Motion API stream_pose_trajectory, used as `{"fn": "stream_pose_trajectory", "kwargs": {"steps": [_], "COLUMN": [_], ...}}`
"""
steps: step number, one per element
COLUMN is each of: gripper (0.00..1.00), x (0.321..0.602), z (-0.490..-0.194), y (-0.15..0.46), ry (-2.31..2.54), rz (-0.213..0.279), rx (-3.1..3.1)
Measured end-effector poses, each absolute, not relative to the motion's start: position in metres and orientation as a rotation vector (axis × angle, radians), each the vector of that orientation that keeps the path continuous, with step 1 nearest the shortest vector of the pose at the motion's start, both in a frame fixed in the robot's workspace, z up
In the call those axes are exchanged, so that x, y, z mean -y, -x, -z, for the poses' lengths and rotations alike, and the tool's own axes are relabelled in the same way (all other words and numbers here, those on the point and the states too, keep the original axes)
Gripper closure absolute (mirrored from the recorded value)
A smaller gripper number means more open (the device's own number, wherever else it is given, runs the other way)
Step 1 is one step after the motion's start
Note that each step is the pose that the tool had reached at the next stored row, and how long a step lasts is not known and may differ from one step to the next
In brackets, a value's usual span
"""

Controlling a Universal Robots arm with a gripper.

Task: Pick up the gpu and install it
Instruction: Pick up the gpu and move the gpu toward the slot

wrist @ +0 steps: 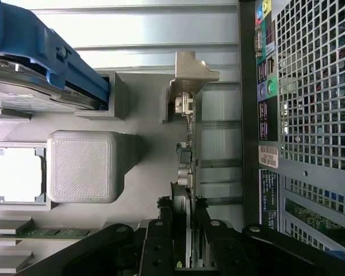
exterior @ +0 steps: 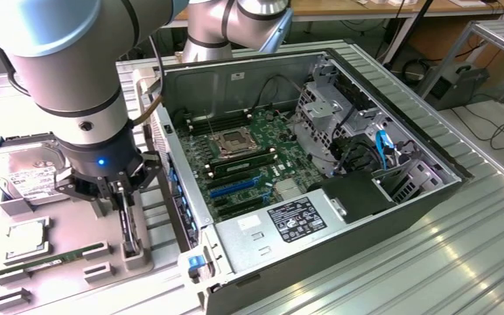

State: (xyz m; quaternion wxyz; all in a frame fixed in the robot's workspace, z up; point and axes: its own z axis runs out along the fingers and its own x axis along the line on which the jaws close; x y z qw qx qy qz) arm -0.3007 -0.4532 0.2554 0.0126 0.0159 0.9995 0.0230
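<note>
Now my gripper is closed narrowly on the upper edge of the gpu, which stands on edge in its slot in the grey holder, silver bracket at one end, just beside the open computer case.

Robotics lab or workshop, large grey jointed robot arm over a ribbed metal worktable, opened black desktop computer tower on its side, grey printed plastic part fixtures, wooden bench and trailing black cables behind
</note>
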Motion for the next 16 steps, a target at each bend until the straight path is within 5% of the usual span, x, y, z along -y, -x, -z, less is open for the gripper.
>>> {"fn": "stream_pose_trajectory", "kwargs": {"steps": [16], "gripper": [0.74], "x": [0.4532], "z": [-0.2644], "y": [0.3007], "ry": [-0.049], "rz": [-0.072], "rx": [-3.115]}}
